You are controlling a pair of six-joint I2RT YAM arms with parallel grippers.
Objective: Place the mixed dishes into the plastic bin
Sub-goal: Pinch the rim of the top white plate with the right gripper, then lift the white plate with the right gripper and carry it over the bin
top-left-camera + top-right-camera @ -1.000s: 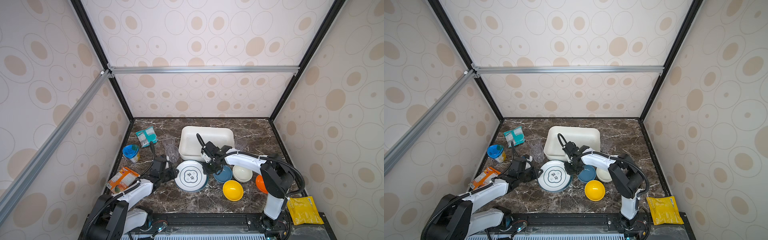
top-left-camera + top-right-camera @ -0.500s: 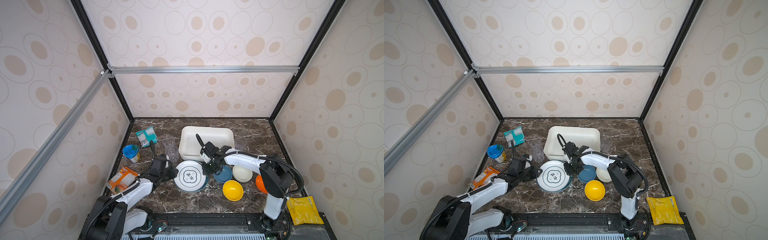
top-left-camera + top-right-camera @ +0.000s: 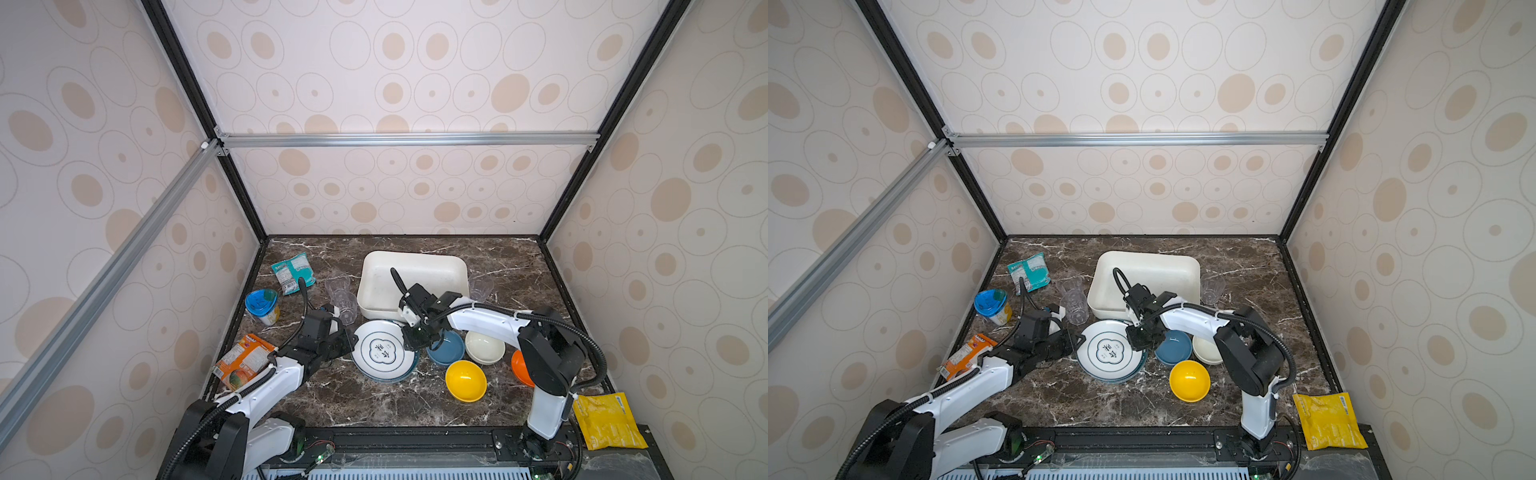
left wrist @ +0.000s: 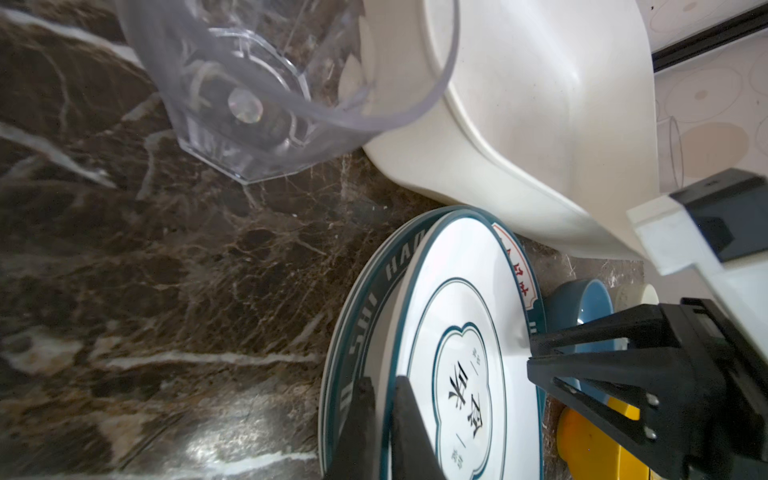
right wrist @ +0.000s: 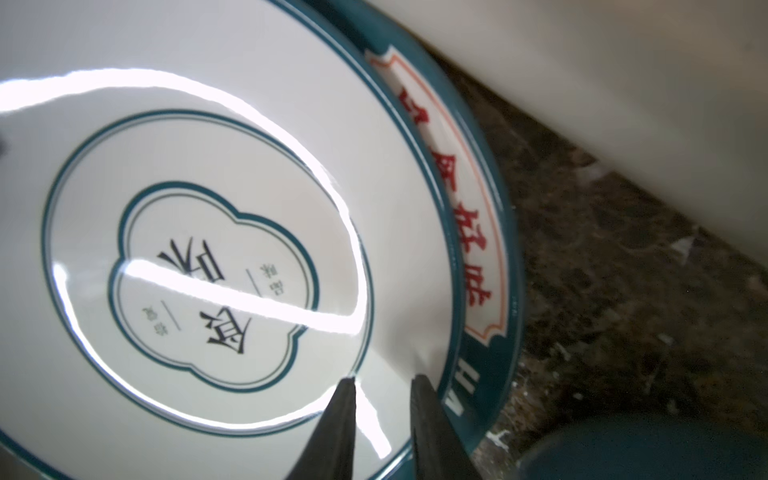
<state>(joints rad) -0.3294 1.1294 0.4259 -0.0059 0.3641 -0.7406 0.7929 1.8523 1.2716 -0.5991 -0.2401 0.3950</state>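
Left pincer (image 4: 383, 380) tight and right pincer (image 5: 385, 379) part open at opposite rims of top plate (image 3: 384, 351), beside plastic bin (image 3: 415, 257)

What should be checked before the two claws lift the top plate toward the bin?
1. Grip of left claw on top plate rim: ok, shut on it.
2. Grip of right claw on the same rim: cannot tell; its jaws stand apart there.
3. Claws clear of lower plate: cannot tell; the plates lie stacked.
4. Room in bin: ok, nothing shows inside.
5. Space around cup: not ok, it stands close beside the left claw.
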